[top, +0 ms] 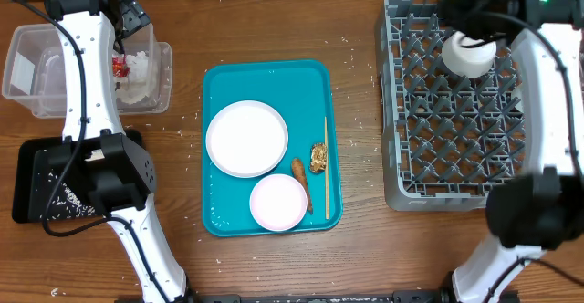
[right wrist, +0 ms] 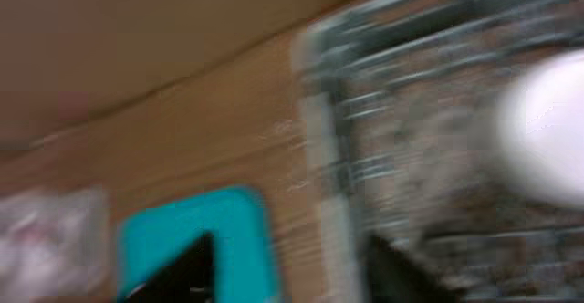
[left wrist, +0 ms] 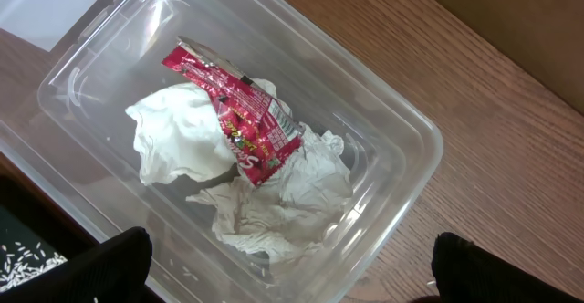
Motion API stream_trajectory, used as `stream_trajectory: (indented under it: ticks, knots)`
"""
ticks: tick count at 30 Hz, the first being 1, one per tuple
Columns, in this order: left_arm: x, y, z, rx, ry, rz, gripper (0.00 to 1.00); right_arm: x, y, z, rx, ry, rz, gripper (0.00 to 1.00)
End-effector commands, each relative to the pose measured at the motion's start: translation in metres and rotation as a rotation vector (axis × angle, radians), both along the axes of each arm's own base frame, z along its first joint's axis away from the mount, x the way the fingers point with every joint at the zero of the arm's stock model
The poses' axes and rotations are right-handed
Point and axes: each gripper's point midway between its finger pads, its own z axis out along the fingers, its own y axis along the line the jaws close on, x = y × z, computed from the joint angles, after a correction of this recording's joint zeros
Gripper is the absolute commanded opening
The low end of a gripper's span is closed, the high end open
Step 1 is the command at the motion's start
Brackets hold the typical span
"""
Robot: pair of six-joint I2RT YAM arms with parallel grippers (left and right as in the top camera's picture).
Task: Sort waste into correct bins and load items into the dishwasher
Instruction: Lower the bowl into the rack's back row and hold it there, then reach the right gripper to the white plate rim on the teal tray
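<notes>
My left gripper (left wrist: pixel 292 271) (top: pixel 130 17) hangs open over the clear tub (left wrist: pixel 392 130) (top: pixel 27 66), nothing between its fingers. In the tub lie a crumpled white napkin (left wrist: pixel 182 139) and a red-and-white wrapper (left wrist: pixel 242 111). The black tray (top: pixel 32 171) holds white rice grains (top: pixel 68 207). The grey dish rack (top: pixel 456 148) carries a small white round dish (top: pixel 468 55). My right gripper (right wrist: pixel 287 253) (top: pixel 461 13) is open and empty above the rack's back left; its view is blurred. A large plate (top: pixel 246 138), a smaller white dish (top: pixel 278 202), an orange stick (top: pixel 299 169) and a brown food bit (top: pixel 318 157) lie on the teal tray (top: pixel 219 84).
A thin wooden stick (top: pixel 326 166) lies along the teal tray's right side. Loose rice grains (top: pixel 360 120) are scattered on the wooden table between tray and rack. A flat white card (top: pixel 23 47) lies at the far left. Both arm bases stand at the front edge.
</notes>
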Motion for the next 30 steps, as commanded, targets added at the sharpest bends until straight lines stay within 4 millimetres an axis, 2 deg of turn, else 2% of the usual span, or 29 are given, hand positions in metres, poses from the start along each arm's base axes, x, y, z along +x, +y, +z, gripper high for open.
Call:
stream_trajectory:
  ticks: [1,7,9,12,16,22,30]
  knots:
    - [0.0,0.003,0.015,0.014,-0.034,0.017,1.0,-0.024,0.068,0.008,0.106,0.026,0.192,1.0]
    - [0.0,0.003,0.015,0.014,-0.034,0.017,1.0,-0.055,0.144,-0.014,0.072,0.096,0.387,1.0]
    - [0.0,0.003,0.015,0.014,-0.034,0.017,1.0,-0.065,0.164,-0.021,0.062,0.113,0.429,1.0]
    - [0.0,0.003,0.015,0.014,-0.034,0.017,1.0,-0.075,0.183,-0.033,0.01,0.126,0.457,1.0]
    - [0.0,0.003,0.015,0.014,-0.034,0.017,1.0,-0.086,0.195,-0.054,-0.089,0.161,0.449,1.0]
    - [0.0,0.003,0.015,0.014,-0.034,0.017,1.0,-0.096,0.194,-0.087,-0.198,0.243,0.299,1.0]
    - [0.0,0.003,0.015,0.014,-0.034,0.017,1.0,-0.132,0.193,-0.134,-0.229,0.411,0.266,0.95]
